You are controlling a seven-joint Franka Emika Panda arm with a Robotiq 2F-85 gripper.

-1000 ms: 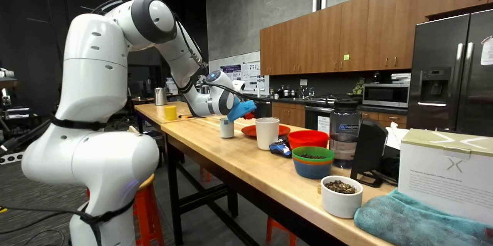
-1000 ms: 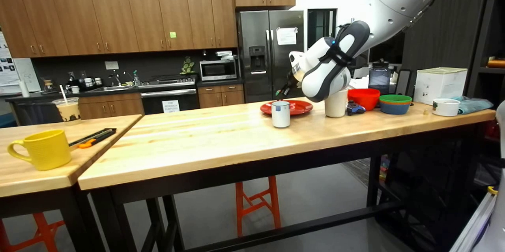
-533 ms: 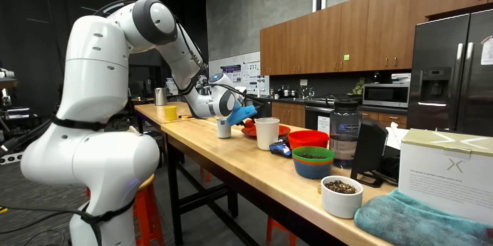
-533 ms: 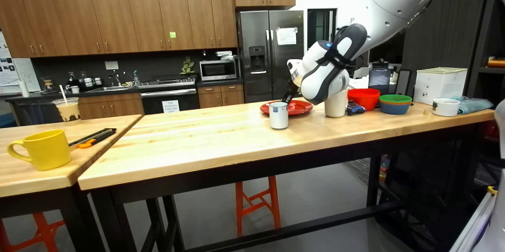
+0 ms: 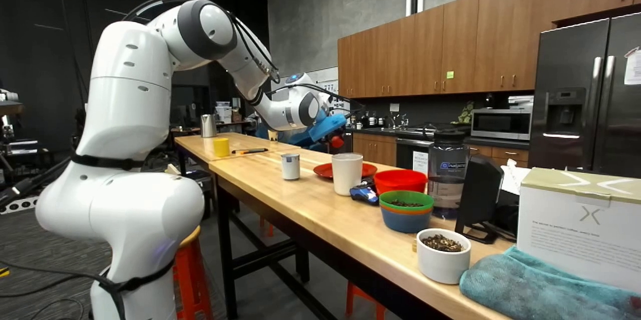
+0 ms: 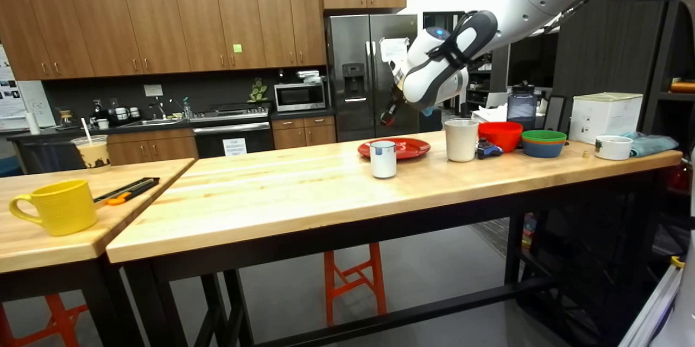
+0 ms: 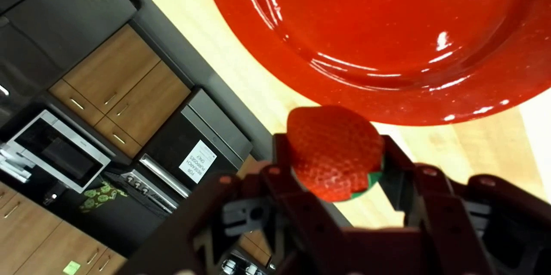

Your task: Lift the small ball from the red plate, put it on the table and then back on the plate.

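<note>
While the end effector (image 7: 337, 154) pinches the strawberry-like ball (image 7: 333, 148) in the air, clear of the red plate (image 7: 387, 29), too light a squeeze could let the ball slip and roll off the tabletop (image 6: 244, 195).

you're in a lab kitchen: wood-fronted wall cabinets (image 6: 163, 18), a side-by-side refrigerator (image 6: 361, 56), a microwave (image 6: 300, 97) and a range (image 6: 232, 130) give you the kitchen; the range's sign (image 7: 197, 161), "for research purposes only", and your franka arm (image 5: 131, 109) give you the lab.
</note>
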